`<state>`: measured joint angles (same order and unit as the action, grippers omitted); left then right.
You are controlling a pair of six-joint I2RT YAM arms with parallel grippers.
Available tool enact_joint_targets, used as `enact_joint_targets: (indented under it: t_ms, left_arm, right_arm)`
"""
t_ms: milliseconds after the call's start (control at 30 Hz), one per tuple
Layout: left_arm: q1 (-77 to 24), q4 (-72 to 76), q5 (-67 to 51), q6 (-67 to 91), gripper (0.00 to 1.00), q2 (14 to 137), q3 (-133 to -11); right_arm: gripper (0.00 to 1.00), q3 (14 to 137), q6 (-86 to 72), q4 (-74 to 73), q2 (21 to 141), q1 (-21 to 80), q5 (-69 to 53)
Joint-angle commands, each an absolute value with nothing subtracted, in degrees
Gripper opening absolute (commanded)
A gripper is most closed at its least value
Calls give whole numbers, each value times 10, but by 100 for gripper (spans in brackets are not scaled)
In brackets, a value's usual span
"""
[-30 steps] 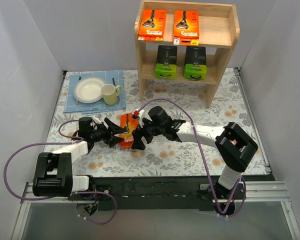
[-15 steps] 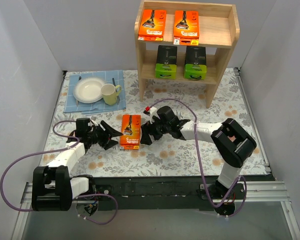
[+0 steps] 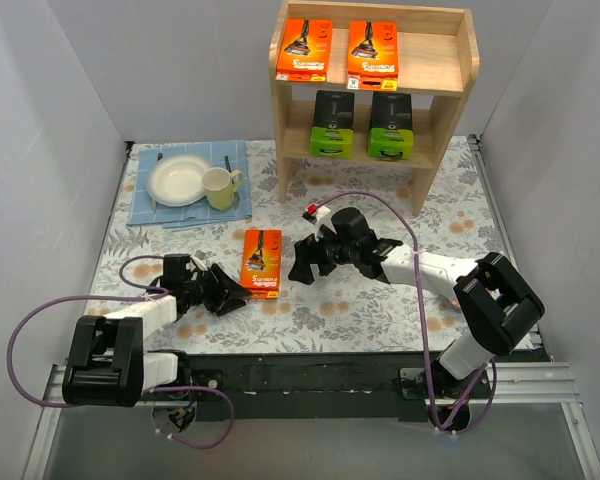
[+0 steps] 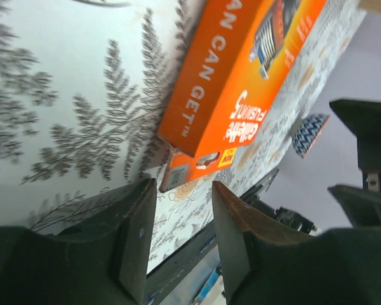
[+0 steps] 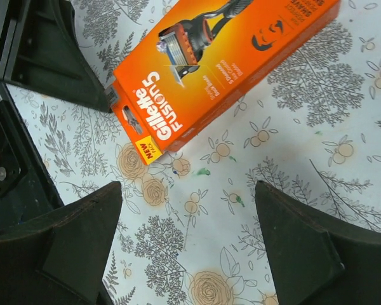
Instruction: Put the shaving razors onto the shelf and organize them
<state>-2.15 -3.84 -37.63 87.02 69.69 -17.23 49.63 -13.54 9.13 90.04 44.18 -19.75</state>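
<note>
Of the two arms, only the right has backed off the Gillette Fusion5 pack (image 3: 262, 262) since the earlier frames. A second ago it was up between their fingers; it now lies flat, face up, on the floral tablecloth (image 3: 380, 310), touched by neither. The left gripper (image 3: 235, 297) rests just near-left of it, fingers (image 4: 136, 235) narrowly parted and empty. The right gripper (image 3: 300, 262) rests just to its right, fingers (image 5: 70, 241) spread wide and empty.

On the shelf (image 3: 468, 55), two orange packs (image 3: 302, 50) sit on the top tier and two green-and-black packs (image 3: 332, 124) on the lower one — bare board remains at the top tier's right.

Procedure, as I judge it: regrasp with the right gripper across the pack's narrow width; lift clear of the rim; set it beside the orange pair — faces aligned, spacing matched.
</note>
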Motion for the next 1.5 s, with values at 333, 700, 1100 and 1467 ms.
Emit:
enact_joint_targets:
  t_ms: [333,700,1100,1467]
  left_arm:
    - [-49,123,-459,861,17,780,-169]
    - [-61,121,-588,895,0,809,-214]
    - [-148,111,-567,1023,0,842,-288]
    - [-170,141,-548,1029,0,861,-277]
  right_arm:
    - [90,425,-308,135,884,356,-287]
    - [90,408,-567,214,925,346,-332]
    - [89,446,-663,180,986,366,-301]
    - [59,454,-631,206,967,372,-314]
